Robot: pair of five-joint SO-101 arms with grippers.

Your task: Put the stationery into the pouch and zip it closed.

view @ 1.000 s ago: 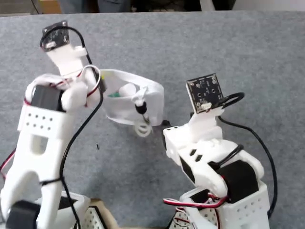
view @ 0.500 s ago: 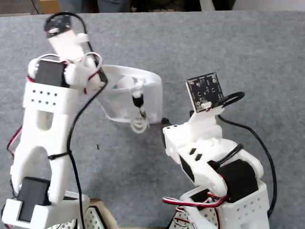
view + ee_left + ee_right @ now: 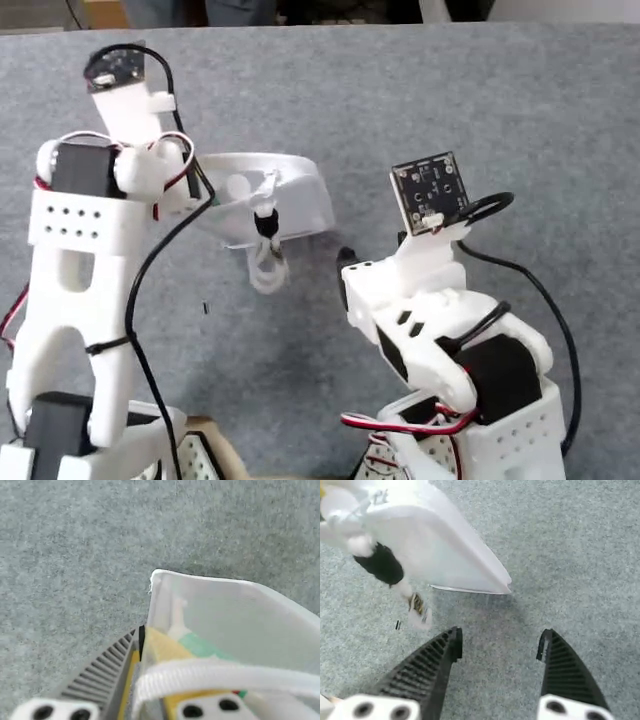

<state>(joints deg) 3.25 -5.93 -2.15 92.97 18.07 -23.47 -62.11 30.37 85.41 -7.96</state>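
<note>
Closing stage, by the look of things: stationery (image 3: 200,647) glimpsed as a green piece inside the pouch (image 3: 295,195), mouth gaping, zip not yet run. Set left of the table's (image 3: 520,110) middle, nearer the far edge than the near one, well in from both.

Gripped at one end by the left gripper (image 3: 200,190), clenched on the pouch's wall, ribbed jaw outside and the other inside the mouth. Trailing from the near rim toward the near edge, a zip pull (image 3: 265,224) with a black bead and a white ring (image 3: 266,272).

Poised near the pouch's other end, the right gripper (image 3: 499,642): spread wide, grasping nothing, touching nothing, over bare table, with the pull off to one jaw's side.

Probably called for next: closing in on the pouch's free right end, pinching it, then drawing the pull along the mouth with the opposite end held anchored.

Worth watching: a small, dangling pull, likely to slip from broad jaws, and a soft wall, likely to buckle if tugged without a counter-hold. Cannot tell whether more pieces lie deeper inside.
</note>
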